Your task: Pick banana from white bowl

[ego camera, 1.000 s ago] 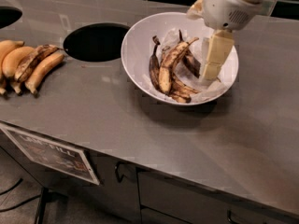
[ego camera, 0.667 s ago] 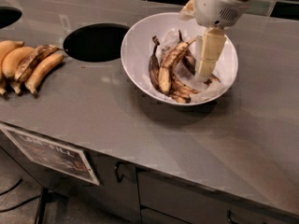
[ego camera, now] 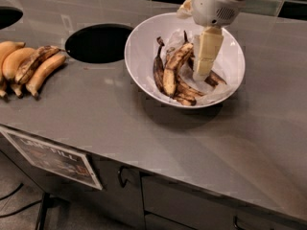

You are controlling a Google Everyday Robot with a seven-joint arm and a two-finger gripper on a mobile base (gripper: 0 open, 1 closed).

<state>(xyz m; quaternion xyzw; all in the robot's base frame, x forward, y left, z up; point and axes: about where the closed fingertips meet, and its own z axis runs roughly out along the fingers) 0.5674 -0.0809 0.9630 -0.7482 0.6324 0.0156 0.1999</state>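
Note:
The white bowl (ego camera: 142,49) stands on the grey counter, lined with crumpled white paper. In it lies the banana (ego camera: 172,70), yellow-tan with brown-black blotches, its stem pointing to the upper right. Thinner, almost black bananas (ego camera: 158,66) lie beside and under it. My gripper (ego camera: 200,74) hangs down into the bowl from the white arm above, just right of the banana's upper end, with its tip low among the bananas. It hides part of the pile behind it.
A bunch of plump orange-yellow bananas (ego camera: 29,66) lies at the counter's left. A round hole (ego camera: 98,43) opens in the counter left of the bowl, and another (ego camera: 7,16) at the far left. The counter's front edge runs above a labelled cabinet (ego camera: 53,155).
My gripper has moved left across the bowl, closer to the banana. The bananas and the bowl have not moved.

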